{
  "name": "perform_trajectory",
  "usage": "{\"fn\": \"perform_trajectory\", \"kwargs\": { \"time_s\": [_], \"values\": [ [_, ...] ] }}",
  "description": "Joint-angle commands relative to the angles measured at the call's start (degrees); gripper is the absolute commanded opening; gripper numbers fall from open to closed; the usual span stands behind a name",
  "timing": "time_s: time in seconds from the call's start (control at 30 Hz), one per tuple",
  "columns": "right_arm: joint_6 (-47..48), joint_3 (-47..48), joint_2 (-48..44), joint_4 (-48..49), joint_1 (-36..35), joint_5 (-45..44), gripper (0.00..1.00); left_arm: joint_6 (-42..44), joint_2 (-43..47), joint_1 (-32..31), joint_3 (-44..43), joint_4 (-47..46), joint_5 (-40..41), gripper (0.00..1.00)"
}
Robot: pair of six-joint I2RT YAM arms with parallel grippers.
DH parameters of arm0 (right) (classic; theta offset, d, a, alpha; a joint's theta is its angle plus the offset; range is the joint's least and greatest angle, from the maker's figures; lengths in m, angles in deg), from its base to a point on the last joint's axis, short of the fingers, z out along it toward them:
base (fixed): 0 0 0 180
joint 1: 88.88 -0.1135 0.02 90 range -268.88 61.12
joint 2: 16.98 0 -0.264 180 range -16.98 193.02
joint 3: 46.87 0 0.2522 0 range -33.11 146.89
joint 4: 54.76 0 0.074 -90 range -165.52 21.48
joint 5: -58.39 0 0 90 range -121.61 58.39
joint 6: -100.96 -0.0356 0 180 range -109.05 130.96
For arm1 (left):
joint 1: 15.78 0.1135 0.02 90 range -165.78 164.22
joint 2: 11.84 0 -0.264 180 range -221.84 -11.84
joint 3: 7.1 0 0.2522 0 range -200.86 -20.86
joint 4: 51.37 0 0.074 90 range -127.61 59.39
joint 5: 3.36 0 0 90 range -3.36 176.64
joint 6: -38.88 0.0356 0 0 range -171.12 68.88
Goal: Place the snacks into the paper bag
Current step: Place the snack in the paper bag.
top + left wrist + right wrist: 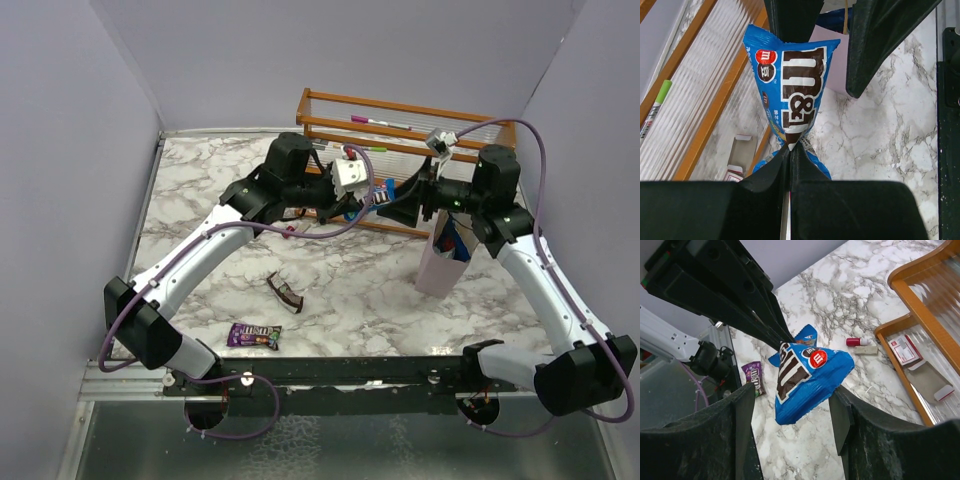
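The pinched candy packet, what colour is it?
Bright blue packet, brown-white letters; clearest in left wrist view.

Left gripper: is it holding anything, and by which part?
Yes, the left gripper is shut on the blue M&M's packet, pinching it around its middle.

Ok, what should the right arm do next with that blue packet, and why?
Probably close the right gripper on the blue packet. The left gripper pinches it around its middle, and one end sits between the right fingers, which stand open. The paper bag stands by the right arm.
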Motion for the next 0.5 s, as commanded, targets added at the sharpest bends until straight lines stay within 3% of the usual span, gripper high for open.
{"fn": "perform_trajectory", "kwargs": {
  "time_s": [0.0, 0.1, 0.47],
  "values": [
    [-1.4, -0.1, -1.8, 2.5, -0.1, 1.6, 0.60, -0.1, 0.5, -0.7, 0.7, -1.6, 1.8, 0.00],
    [-1.9, -0.1, -1.7, 2.9, 0.2, 1.9, 0.52, 0.2, 0.6, -0.9, 1.2, -1.6, 2.1, 0.00],
    [-1.3, -0.4, -2.4, 2.3, 1.0, -0.3, 0.09, 0.7, 1.1, -1.2, 2.4, -1.9, 2.4, 0.02]
  ]
}}
